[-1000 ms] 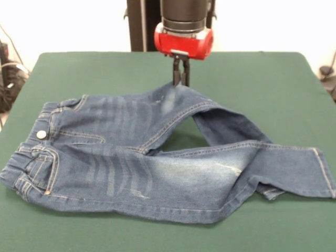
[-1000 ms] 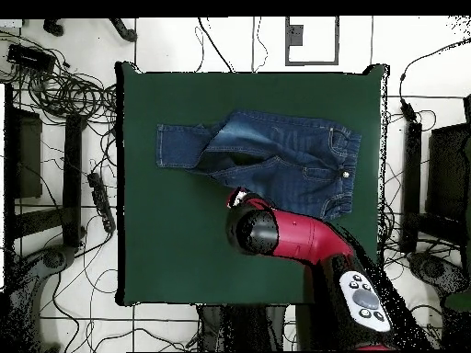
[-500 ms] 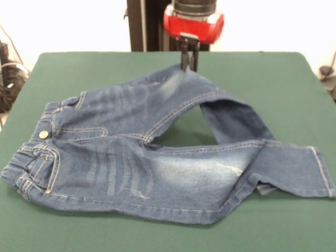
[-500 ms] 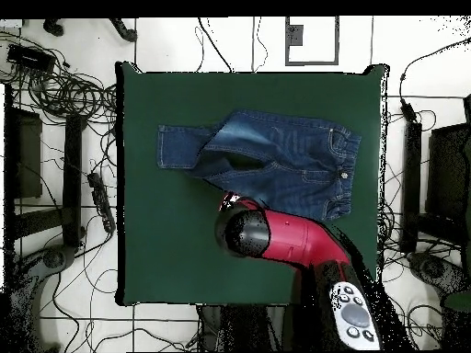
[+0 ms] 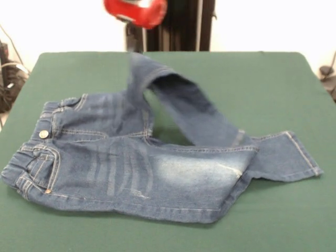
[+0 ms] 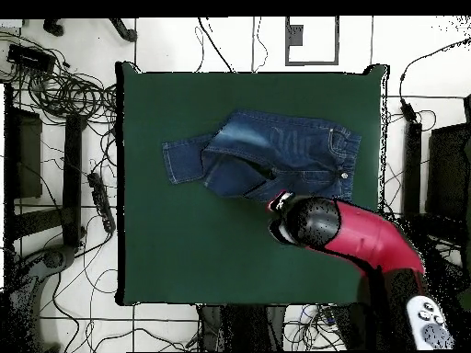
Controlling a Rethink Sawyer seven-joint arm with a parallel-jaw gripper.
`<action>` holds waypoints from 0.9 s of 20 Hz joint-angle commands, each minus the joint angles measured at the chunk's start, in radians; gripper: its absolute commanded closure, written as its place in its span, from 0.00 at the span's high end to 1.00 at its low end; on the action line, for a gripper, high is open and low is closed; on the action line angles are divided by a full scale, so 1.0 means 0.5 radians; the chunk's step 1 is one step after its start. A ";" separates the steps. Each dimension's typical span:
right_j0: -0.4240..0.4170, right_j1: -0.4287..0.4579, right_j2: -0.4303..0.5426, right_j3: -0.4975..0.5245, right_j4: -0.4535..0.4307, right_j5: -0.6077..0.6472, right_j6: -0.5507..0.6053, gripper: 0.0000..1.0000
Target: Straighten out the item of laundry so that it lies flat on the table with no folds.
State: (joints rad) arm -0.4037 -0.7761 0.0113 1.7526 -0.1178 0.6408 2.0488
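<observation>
I am watching the jeans [image 5: 157, 168] lying mid-bench [image 5: 262, 79], one leg raised in a fold toward the gripper [image 5: 135, 11]. Its fingers are gripping. If the cloth is slipping, the leg could be dropping back doubled over.

In the front view the pincer [image 5: 135, 51] hangs over the far part of the table [image 5: 252, 73], with the jeans [image 5: 136, 168] spread below and in front of it. One leg rises from the table to a peak directly under the pincer, then slopes down to its right. The waistband lies to its left, and the other leg lies flat, nearer the front edge.
</observation>
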 commanded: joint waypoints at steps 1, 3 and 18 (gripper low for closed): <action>-0.143 0.174 0.237 -0.410 -0.197 0.402 -0.474 0.00; -0.183 0.205 0.282 -0.473 -0.233 0.433 -0.501 0.00; -0.309 0.219 0.480 -0.381 -0.340 0.182 -0.367 1.00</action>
State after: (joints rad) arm -0.5767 -0.7304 0.0859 1.5564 -0.2560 0.7313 2.0479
